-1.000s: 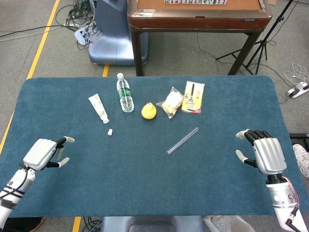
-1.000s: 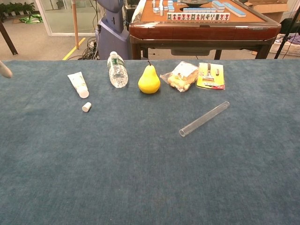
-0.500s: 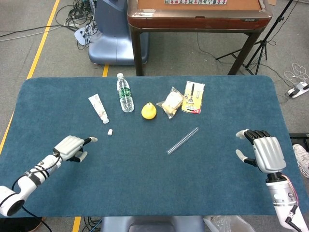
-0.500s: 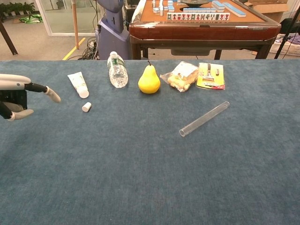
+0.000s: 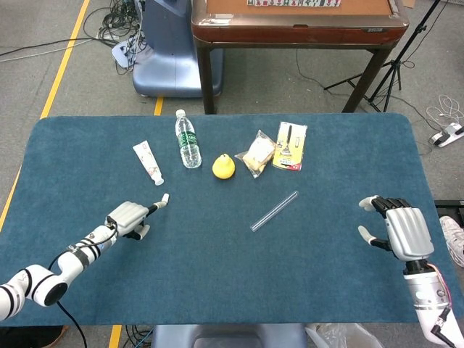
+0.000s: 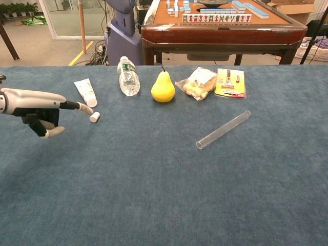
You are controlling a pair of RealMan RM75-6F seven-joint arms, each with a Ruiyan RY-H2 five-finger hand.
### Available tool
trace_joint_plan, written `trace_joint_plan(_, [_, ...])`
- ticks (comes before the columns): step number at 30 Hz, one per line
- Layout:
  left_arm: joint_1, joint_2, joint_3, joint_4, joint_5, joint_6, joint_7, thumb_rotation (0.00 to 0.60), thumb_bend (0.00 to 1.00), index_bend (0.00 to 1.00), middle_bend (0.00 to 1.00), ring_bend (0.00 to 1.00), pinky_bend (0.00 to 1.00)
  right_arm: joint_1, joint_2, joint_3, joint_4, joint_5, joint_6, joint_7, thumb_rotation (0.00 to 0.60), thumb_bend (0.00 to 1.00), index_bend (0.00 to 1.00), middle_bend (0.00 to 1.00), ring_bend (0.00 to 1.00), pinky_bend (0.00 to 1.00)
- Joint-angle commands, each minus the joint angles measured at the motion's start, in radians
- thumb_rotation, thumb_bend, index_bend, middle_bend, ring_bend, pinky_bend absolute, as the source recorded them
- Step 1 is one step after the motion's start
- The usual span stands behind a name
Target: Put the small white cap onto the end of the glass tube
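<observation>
The clear glass tube point(image 5: 275, 211) lies flat on the blue felt worktop point(image 5: 217, 275), its long axis running diagonally from an open end near the middle toward the far right, well apart from both robot hands. The small white cap point(image 6: 94, 117) rests on the worktop near the nozzle of a white squeeze tube point(image 6: 85, 92), with the left robot hand point(image 5: 129, 217) holding nothing, one fingertip point(image 6: 86, 109) stretched out just beside the cap. The right robot hand point(image 5: 402, 230) hovers released, fingers apart, by the right edge.
</observation>
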State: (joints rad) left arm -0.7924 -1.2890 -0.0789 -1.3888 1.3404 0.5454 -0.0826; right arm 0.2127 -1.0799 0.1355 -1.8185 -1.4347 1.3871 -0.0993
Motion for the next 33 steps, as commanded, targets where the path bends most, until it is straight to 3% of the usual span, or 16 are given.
trace_joint_plan(1, [-0.022,-0.018,0.005,0.012,-0.033,-0.027,0.028,0.6,0.55,0.0,1.0,1.0,1.0,0.001,-0.003,-0.001,0.005,0.002,-0.002,0.006,0.6,0.24,0.4,0.44,0.43,0.4])
trace_joint_plan(12, [-0.051,-0.08,0.011,0.081,-0.112,-0.065,0.039,0.6,0.55,0.0,1.0,1.0,1.0,-0.011,-0.007,-0.006,0.023,0.01,0.008,0.025,0.6,0.24,0.4,0.44,0.44,0.4])
trace_joint_plan(33, [-0.099,-0.109,0.02,0.154,-0.2,-0.103,0.077,0.6,0.55,0.02,1.0,1.0,1.0,-0.034,-0.005,-0.017,0.033,0.012,0.027,0.049,0.6,0.24,0.4,0.44,0.45,0.4])
